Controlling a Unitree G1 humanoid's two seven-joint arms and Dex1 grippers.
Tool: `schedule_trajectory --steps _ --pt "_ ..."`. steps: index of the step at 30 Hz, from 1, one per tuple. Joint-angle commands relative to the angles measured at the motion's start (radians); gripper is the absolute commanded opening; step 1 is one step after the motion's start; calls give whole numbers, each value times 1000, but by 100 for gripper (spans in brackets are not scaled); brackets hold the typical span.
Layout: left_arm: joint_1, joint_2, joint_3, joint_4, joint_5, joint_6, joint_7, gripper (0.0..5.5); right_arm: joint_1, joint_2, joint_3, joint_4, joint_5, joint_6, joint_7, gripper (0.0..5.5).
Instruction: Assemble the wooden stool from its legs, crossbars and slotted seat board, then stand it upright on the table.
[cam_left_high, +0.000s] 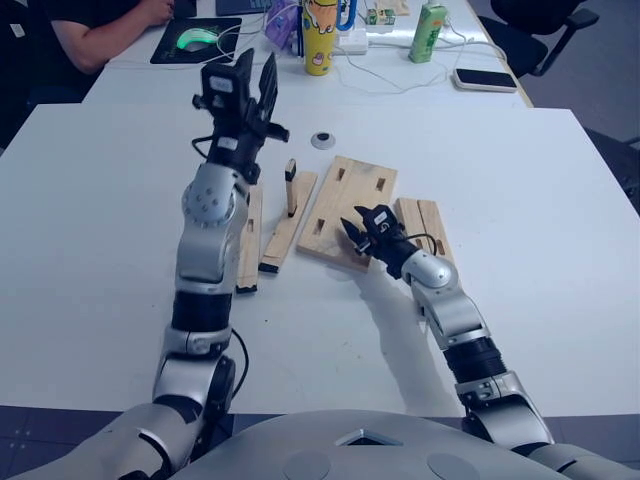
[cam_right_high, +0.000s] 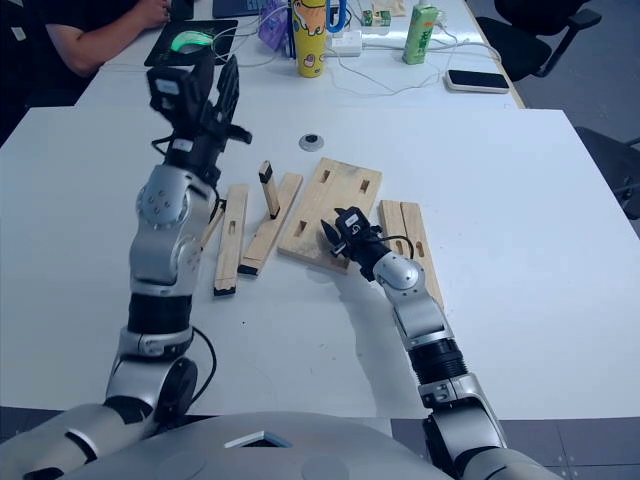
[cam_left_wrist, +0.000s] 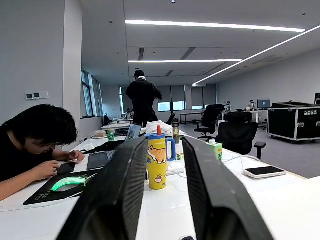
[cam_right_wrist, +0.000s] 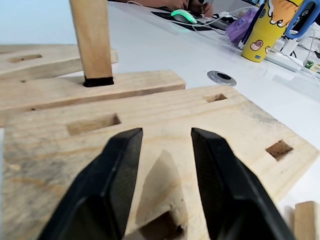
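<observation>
— Where's our board (cam_left_high: 350, 195)?
— Flat on the worktop (cam_left_high: 530, 200), its long axis running away from us, leaning right. A crossbar (cam_left_high: 291, 186) stands upright in the leg (cam_left_high: 290, 228) beside it.
— Our claws?
— The right claw (cam_left_high: 352, 231) is spread low over the board's near edge; the left claw (cam_left_high: 255, 82) is raised, spread, empty

The left arm (cam_left_high: 205, 250) is bent at the elbow, with the forearm rising steeply and the wrist lifted high. The left gripper (cam_left_high: 256, 68) points up and away from the body, its jaws spread with a clear gap between them. The right arm (cam_left_high: 455, 315) stretches forward and inward, held low with the wrist nearly level. The right gripper (cam_left_high: 350, 230) points forward and slightly down, its jaws also parted.
</observation>
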Motion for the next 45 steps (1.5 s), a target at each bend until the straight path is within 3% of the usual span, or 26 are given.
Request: schedule_trajectory --steps 1,8,21,38,45 --pt "125 -6 -21 -138 -68 111 -36 198 4 -11 -12 11 -3 -8 2 180" --pt "172 -9 -50 -119 -78 174 -46 311 -13 -3 0 28 -4 -14 9 180" --pt "161 -4 -112 47 -8 270 -36 311 -40 13 -6 37 7 -6 16 180" --pt "152 7 -160 20 57 258 -41 54 -31 13 -6 39 -9 0 -8 180" --pt "118 0 -113 2 46 205 -38 42 -44 19 -28 46 4 9 -26 180"
